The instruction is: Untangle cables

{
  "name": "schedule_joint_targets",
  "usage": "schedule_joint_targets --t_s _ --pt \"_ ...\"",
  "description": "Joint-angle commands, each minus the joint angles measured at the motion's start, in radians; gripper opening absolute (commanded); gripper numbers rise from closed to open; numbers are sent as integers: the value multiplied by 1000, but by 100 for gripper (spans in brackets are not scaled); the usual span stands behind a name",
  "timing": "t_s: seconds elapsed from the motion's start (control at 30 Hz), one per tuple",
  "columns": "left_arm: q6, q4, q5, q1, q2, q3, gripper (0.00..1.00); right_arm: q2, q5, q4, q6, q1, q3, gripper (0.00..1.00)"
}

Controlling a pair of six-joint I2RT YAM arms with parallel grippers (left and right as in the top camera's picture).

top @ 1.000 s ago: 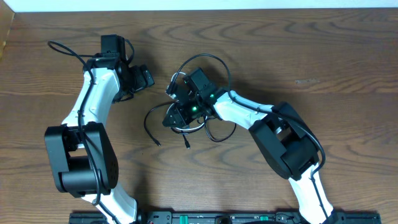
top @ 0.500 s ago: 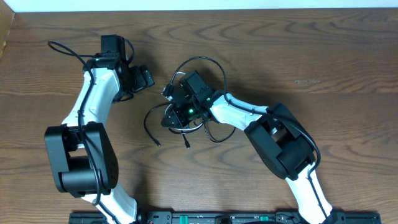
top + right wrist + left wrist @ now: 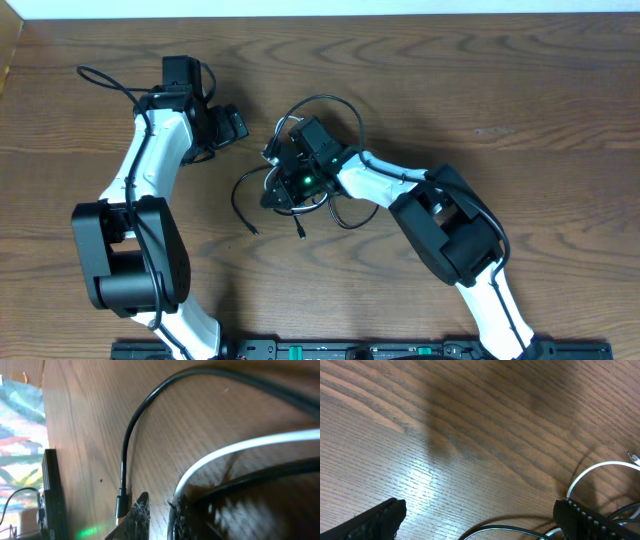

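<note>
The cables lie tangled at the table's middle. The black cable [image 3: 335, 99] loops wide, with plug ends toward the front [image 3: 255, 230]. The white cable [image 3: 305, 207] shows only in short stretches under my right gripper [image 3: 277, 190], which is lowered onto the tangle. In the right wrist view my right gripper [image 3: 161, 512] has its jaws narrowly apart; the white cable [image 3: 240, 447] runs into the gap against one finger, with bare wood beside it. A black cable [image 3: 131, 435] ends in a plug just outside. My left gripper [image 3: 232, 125] [image 3: 482, 522] stands wide open and empty, left of the tangle.
The left wrist view shows a black cable arc [image 3: 510, 532] and a white arc [image 3: 600, 467] on the wood ahead of the fingers. The left arm's own thick cord [image 3: 100, 75] loops at the back left. A black rail [image 3: 350, 350] runs along the front edge.
My right gripper has come down a little over the tangle and its jaws have narrowed round the white cable. The left arm has not moved.
</note>
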Motion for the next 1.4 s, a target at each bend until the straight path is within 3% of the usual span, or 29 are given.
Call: schedule_joint_targets --t_s 0.0,0.13,0.2,0.5,0.73,1.07,1.37 --pt "5 -3 2 3 15 -7 99 40 -4 -6 6 17 4 15" --pt "5 -3 2 3 15 -7 99 40 -4 24 18 13 5 17" --pt "5 -3 2 3 15 -7 98 39 -6 25 72 -2 5 1" --pt "6 -3 2 3 15 -7 99 5 -185 64 84 -74 5 1" --pt "74 6 109 3 15 -7 98 -90 -214 80 -6 -77 5 1" --pt "88 8 121 4 15 -7 98 -232 -267 142 -25 -112 5 1" --pt "275 19 473 36 15 -7 98 -267 -353 217 -24 -160 5 1"
